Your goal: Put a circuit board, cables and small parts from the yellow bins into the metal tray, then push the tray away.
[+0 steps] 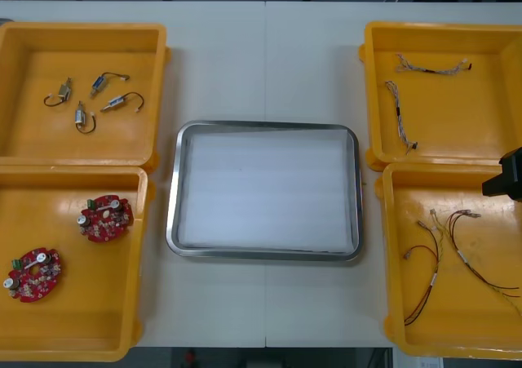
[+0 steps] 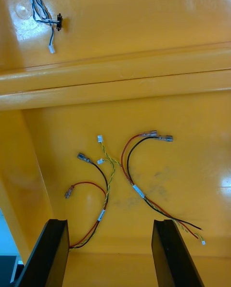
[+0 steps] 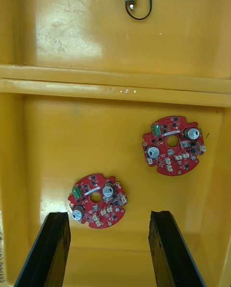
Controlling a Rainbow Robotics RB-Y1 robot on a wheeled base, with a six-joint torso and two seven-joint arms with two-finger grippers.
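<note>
Circuit boards (image 1: 105, 218): lying flat and well apart, two of them, in the near left yellow bin (image 1: 90, 319), touching nothing. Judging them light, stiff and easily damaged across the populated face, so favouring a pinch across the bare rim, avoiding the upright round components. Hovering over that bin with the left gripper (image 3: 108, 215), fingers spread wide and holding nothing, poised just short of the nearer board (image 3: 96, 200). Hanging the right gripper (image 2: 109, 222) over the near right bin (image 1: 481, 327), likewise spread and empty, above limp red, yellow and black cables (image 2: 108, 181), probably tangling on lifting. Noting small metal parts (image 1: 117, 101) and blue and white cables (image 1: 397, 111) in the far bins. Seeing the metal tray (image 1: 265, 126) between the bins, white inside, holding nothing; expecting only bin walls getting in the way.
</note>
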